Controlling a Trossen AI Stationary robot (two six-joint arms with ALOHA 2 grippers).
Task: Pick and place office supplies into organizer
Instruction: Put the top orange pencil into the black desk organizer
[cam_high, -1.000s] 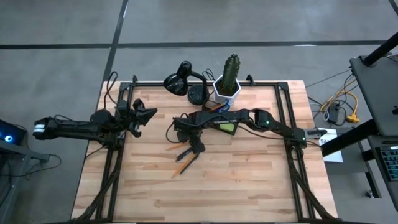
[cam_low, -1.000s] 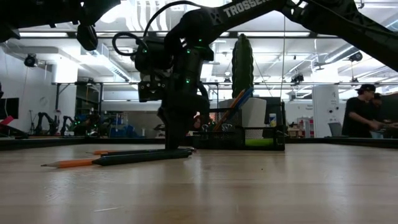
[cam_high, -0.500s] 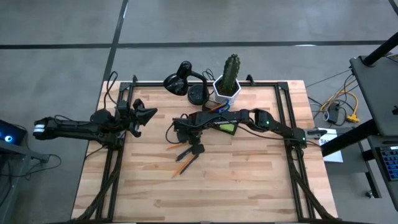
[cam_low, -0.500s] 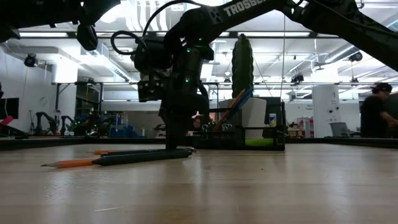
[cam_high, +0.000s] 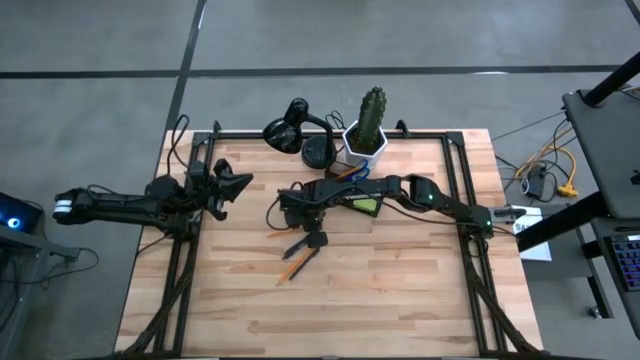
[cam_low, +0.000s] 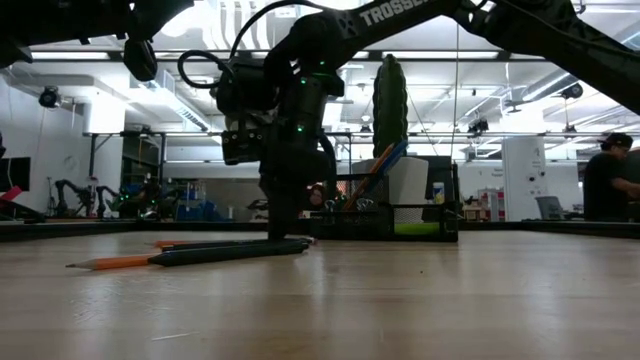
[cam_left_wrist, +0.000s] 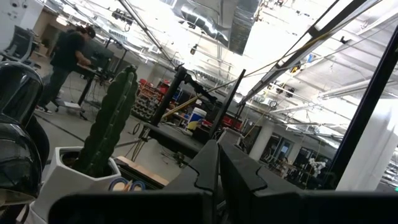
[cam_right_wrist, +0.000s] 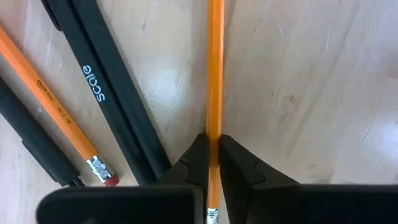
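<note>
Right pincer (cam_right_wrist: 212, 163) pinching an orange pencil (cam_right_wrist: 215, 68) lying flat on the wood bench (cam_high: 400, 290), fingers pressed tight on the thin shaft, one each side. Right wrist view gives the detail: hexagonal orange shaft, plain wood underneath, and beside it a second orange pencil (cam_right_wrist: 56, 109) with metal ferrule and pink eraser, a black pen printed "scale" (cam_right_wrist: 109, 93) and a dark pen (cam_right_wrist: 34, 140), all loose on the bench, fanned out, not crossing the gripped pencil. High view shows only where this is: right pincer (cam_high: 314, 238) near bench centre, over a small scatter of orange and dark sticks (cam_high: 296, 258) just nearer the front edge; the organizer (cam_high: 350, 195) sits just behind it toward the far edge, dark box with a lime-green pad (cam_high: 366, 206) in it, next to the white cactus pot (cam_high: 367, 140) and black desk lamp (cam_high: 292, 130). Low view adds height: pincer tips down at bench level, dark pen (cam_low: 235, 251) and orange pencil (cam_low: 110, 263) lying flat in front, organizer (cam_low: 400, 215) behind with pencils (cam_low: 375, 165) standing slanted in it. Left pincer (cam_high: 232, 184) parked at the left bench edge, pressed together, holding nothing; its wrist view looks past the closed fingers (cam_left_wrist: 217, 174) at the cactus (cam_left_wrist: 112, 121) and a person in the room beyond.
</note>
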